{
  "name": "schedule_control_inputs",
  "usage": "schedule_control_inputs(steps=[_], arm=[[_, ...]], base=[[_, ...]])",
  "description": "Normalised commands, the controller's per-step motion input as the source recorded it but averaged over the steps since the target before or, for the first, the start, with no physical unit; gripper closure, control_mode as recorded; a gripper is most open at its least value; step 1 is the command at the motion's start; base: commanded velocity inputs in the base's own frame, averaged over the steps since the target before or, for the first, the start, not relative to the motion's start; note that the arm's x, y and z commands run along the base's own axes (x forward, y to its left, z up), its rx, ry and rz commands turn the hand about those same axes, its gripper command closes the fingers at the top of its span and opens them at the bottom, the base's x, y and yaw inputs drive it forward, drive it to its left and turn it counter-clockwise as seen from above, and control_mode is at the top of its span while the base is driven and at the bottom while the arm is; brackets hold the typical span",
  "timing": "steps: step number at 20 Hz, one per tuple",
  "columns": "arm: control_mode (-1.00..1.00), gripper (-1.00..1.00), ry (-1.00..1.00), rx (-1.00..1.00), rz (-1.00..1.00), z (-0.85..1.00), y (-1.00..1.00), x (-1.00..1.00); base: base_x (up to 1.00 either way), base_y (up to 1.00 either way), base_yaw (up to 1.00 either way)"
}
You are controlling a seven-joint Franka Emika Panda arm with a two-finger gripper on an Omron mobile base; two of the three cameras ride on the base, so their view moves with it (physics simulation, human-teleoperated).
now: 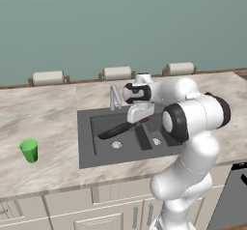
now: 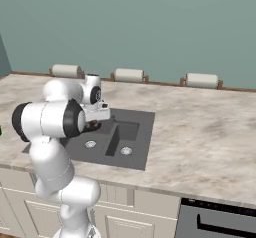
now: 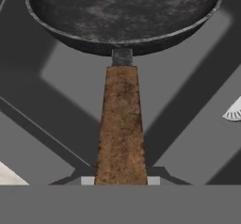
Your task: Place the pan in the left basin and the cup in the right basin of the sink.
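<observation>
The white arm reaches over the dark grey sink point(image 1: 87, 142) set into the marbled surface point(image 1: 48, 118), and its end effector point(image 1: 141, 119) is closed narrowly on the brown handle of the pan point(image 1: 116, 130). From the left base view the pan hangs tilted above the left basin point(image 1: 103, 147), its black bowl lower and further left than the handle, which rises toward the hand; I cannot tell whether the bowl touches the basin floor. In the hand view the handle point(image 3: 121, 124) runs straight up from between the fingers to the round black bowl, and the grey sink walls and floor lie behind it, with a sliver of a silver drain point(image 3: 234, 111) at the right edge. The left basin's round silver drain point(image 1: 116, 145) sits on its floor just below the pan. The right basin point(image 1: 157, 137), the narrower compartment, lies beside it past a divider, partly hidden by the arm's elbow, with its own drain showing. The curved silver faucet point(image 1: 115, 97) stands at the back rim of the sink. The cup point(image 1: 30, 150), bright green and upright, stands on the surface well to the left of the sink, apart from everything else. Along the back wall three paper towel rolls point(image 1: 117, 73) rest in a row.
</observation>
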Motion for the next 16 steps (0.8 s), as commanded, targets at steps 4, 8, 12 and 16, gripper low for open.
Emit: schedule_control_inputs(steps=[4, 8, 12, 16], arm=[[-1.00, 1.00, 0.00, 0.00, 0.00, -0.18, 0.03, 0.21], [-1.00, 1.00, 0.00, 0.00, 0.00, -0.14, 0.10, 0.26], [-1.00, 1.00, 0.00, 0.00, 0.00, -0.12, 0.12, 0.29], [-1.00, 1.00, 0.00, 0.00, 0.00, -0.12, 0.14, 0.35]], base=[[0.00, 0.00, 0.00], [0.00, 0.00, 0.00], [0.00, 0.00, 0.00], [0.00, 0.00, 0.00]])
